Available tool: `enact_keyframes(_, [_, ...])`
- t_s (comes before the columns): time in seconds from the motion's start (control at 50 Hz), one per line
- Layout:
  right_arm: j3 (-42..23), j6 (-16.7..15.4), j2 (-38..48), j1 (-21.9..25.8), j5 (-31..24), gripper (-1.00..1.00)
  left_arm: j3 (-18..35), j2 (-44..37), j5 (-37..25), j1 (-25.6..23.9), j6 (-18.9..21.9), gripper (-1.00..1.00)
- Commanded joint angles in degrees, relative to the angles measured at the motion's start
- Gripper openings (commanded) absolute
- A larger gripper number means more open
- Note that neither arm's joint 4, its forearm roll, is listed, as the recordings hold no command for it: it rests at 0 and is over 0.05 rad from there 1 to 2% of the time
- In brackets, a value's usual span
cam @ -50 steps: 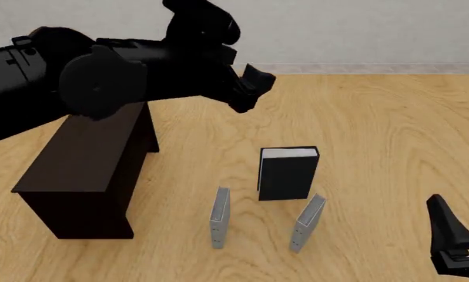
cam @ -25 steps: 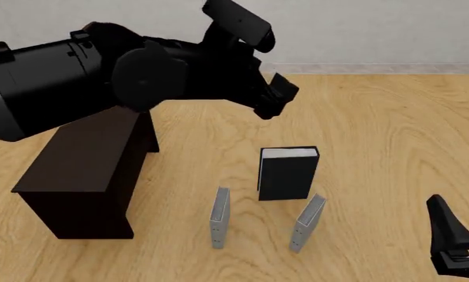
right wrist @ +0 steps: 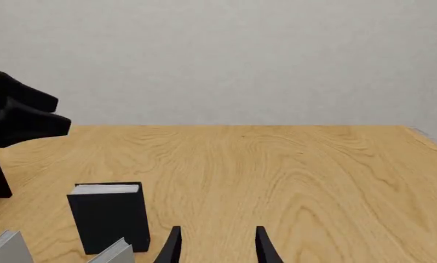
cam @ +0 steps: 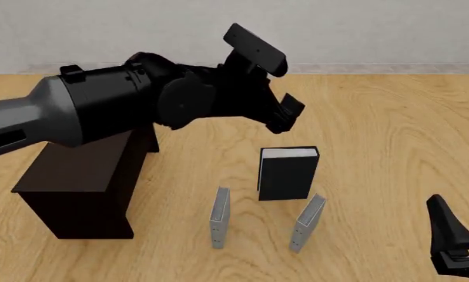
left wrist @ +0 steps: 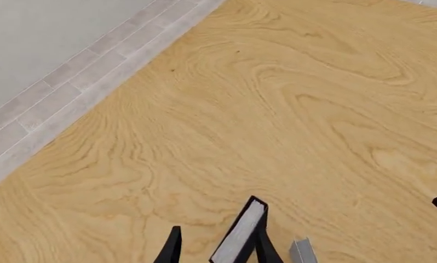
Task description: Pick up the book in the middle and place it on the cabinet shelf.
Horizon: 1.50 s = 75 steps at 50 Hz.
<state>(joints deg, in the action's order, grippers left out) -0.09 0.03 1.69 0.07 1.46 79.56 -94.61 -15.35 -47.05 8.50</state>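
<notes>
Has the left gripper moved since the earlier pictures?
Yes. In the front view the left gripper has moved right and down, closer to the black book, which stands where it was.

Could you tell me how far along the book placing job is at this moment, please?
Nothing is finished: the book stands upright on the table, behind two thin grey books, apart from the cabinet shelf. In hand: the left gripper hovers open above and just behind the book, holding nothing. The right gripper is open at the near right. Left: grasp, lift, carry and place.
</notes>
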Motion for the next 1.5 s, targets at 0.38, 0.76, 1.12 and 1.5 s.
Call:
enact_keyframes(0.38, [-0.01, -0.01, -0.06, 0.01, -0.06, 1.0, -4.48, -1.22, 6.51, -0.92, -2.71, 1.0])
enact_keyframes(0.76, [-0.01, 0.0, -0.07, 0.0, -0.07, 1.0, -7.93, -2.28, 10.55, -1.26, -3.97, 1.0])
enact_keyframes(1.12, [-0.01, -0.01, -0.06, 0.0, -0.06, 1.0, -9.51, -3.32, 12.58, -0.86, -4.34, 1.0])
enact_keyframes(1.5, [-0.01, 0.0, -0.05, 0.01, -0.06, 1.0, -11.52, -4.19, 15.33, -0.81, -5.27, 1.0])
